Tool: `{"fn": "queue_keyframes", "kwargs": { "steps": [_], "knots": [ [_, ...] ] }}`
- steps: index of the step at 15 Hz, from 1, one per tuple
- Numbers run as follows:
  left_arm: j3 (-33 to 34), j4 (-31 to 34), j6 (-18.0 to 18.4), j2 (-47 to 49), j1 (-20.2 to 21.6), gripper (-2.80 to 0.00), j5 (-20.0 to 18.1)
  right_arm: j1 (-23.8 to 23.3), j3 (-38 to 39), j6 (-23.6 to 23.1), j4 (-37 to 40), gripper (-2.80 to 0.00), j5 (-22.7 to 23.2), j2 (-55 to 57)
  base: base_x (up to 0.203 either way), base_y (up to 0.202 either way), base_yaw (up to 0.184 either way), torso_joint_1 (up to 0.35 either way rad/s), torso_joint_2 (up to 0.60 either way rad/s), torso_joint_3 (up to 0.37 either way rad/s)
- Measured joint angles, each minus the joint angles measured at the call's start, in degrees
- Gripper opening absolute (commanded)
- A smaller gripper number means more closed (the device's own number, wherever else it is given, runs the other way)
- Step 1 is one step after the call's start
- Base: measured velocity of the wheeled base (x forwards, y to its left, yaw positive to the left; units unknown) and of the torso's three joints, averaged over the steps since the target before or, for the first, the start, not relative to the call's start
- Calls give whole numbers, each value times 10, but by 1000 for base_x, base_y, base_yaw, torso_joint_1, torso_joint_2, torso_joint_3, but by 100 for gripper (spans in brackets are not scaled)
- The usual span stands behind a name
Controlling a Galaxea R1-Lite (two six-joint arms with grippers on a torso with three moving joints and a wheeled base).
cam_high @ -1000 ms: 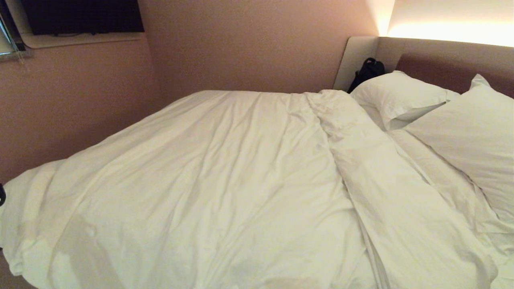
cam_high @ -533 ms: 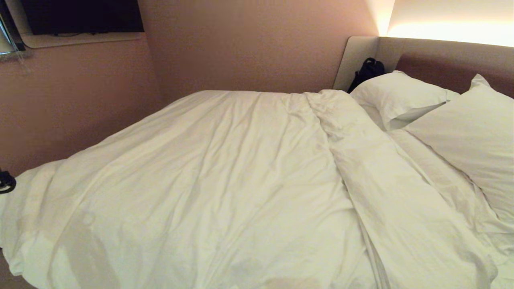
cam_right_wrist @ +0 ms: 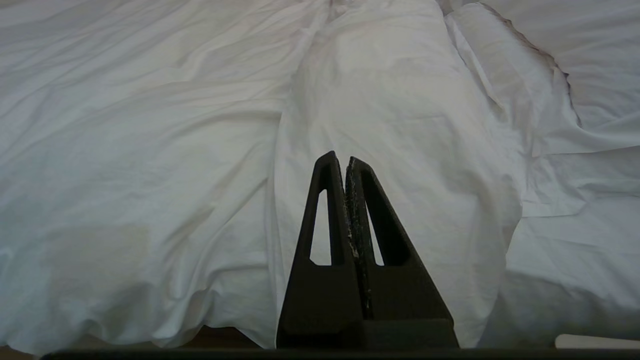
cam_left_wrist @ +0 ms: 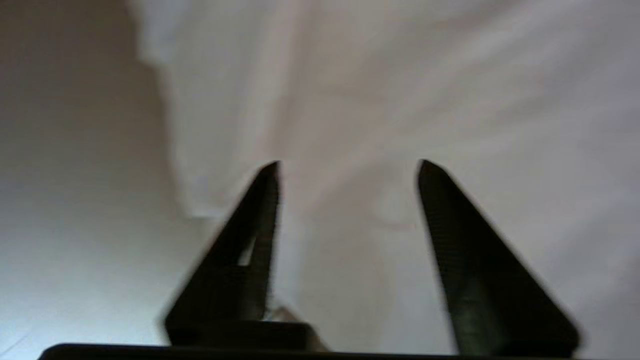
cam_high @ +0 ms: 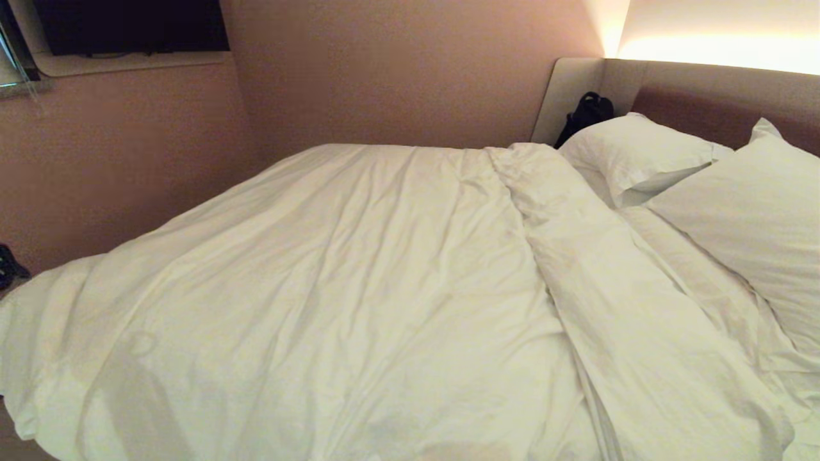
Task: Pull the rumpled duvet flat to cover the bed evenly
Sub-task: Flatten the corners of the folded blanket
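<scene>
The white duvet lies creased over most of the bed, with a thick folded ridge along its pillow-side edge. The bed's padded headboard stands at the back right. My left gripper shows only as a dark bit at the far left, beside the duvet's left corner. In the left wrist view it is open over the duvet, nothing between the fingers. My right gripper is shut and empty, held over the duvet's ridge near the bed's near edge.
Two white pillows lean on the headboard, with a black bag in the corner behind them. Pinkish walls close in the far side and the left. A dark screen hangs at the upper left. Bare sheet shows beside the ridge.
At the left edge of the head view my left gripper has moved upward in the picture, farther along the duvet's left corner. The duvet and pillows lie as before.
</scene>
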Motion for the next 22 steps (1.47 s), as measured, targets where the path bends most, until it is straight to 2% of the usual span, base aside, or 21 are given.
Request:
{"fn": "queue_keyframes", "kwargs": {
  "steps": [3,5,8,10,12,14,16,18,21,22],
  "knots": [
    [41,-4,0,-79,1,-280,-89,0,0,0,0,-280,0,0,0,0,0,0,0,0],
    [77,-6,3,-140,1,-280,-163,0,0,0,0,-280,0,0,0,0,0,0,0,0],
    [126,-8,21,-227,1,-280,-262,0,0,0,0,-280,0,0,0,0,0,0,0,0],
    [155,-8,30,-293,1,-280,-303,0,0,0,0,-280,0,0,0,0,0,0,0,0],
    [194,-8,31,-372,1,-280,-326,0,0,0,0,-280,0,0,0,0,0,0,0,0],
    [260,-12,24,-459,1,-280,-332,0,0,0,0,-280,0,0,0,0,0,0,0,0],
    [322,-15,0,-545,2,-280,-326,0,0,0,0,-280,0,0,0,0,0,0,0,0],
    [368,-13,-26,-637,4,-280,-280,0,0,0,0,-280,0,0,0,0,0,0,0,0],
    [412,-6,-40,-757,5,-280,-189,0,0,0,0,-280,0,0,0,0,0,0,0,0],
    [419,7,-42,-791,6,-280,-171,0,0,0,0,-280,0,0,0,0,0,0,0,0]
  ]
}}
